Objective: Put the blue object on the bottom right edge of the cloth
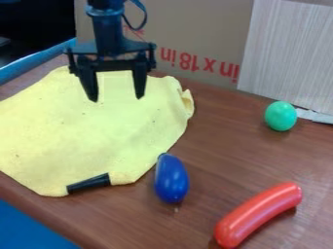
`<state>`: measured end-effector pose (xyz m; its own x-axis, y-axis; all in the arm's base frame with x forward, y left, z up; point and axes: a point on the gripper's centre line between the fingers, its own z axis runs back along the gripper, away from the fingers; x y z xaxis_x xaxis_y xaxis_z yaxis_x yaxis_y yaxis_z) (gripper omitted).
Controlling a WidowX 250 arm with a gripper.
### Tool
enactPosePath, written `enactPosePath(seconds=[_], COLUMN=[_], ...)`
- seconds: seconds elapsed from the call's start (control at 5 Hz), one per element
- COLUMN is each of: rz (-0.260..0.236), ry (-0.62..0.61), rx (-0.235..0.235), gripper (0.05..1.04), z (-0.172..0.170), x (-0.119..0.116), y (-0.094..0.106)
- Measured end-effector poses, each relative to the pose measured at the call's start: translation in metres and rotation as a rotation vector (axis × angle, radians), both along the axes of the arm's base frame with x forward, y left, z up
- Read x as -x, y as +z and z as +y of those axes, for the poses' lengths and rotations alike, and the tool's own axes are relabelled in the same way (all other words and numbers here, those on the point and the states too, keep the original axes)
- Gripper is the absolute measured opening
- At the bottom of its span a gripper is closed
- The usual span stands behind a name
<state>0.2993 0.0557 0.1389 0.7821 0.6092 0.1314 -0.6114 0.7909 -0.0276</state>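
Clearly wide open, the empty tool point(117, 97) above yellow cloth point(123, 131).

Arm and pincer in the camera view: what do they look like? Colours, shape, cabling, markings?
Arm: black, slim upright section with a rounded collar. Thin dark cable loops out beside it. Pincer: black, wide crossbar with angular ends, two straight fingers tapering to narrow tips. No markings I can make out on either.
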Motion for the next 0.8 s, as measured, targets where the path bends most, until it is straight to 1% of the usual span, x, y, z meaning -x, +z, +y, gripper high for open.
enactPosePath(seconds=[0.2,0.4,0.6,0.8], rz=[-0.054,-0.065,-0.047,-0.036], ry=[-0.021,-0.027,0.023,0.053], rx=[0.026,0.033,0.037,0.045], gripper=[1.001,1.001,1.001,1.001], z=[-0.03,-0.054,-0.07,-0.078], x=[0.008,0.016,0.025,0.029], y=[-0.007,-0.018,-0.028,-0.033])
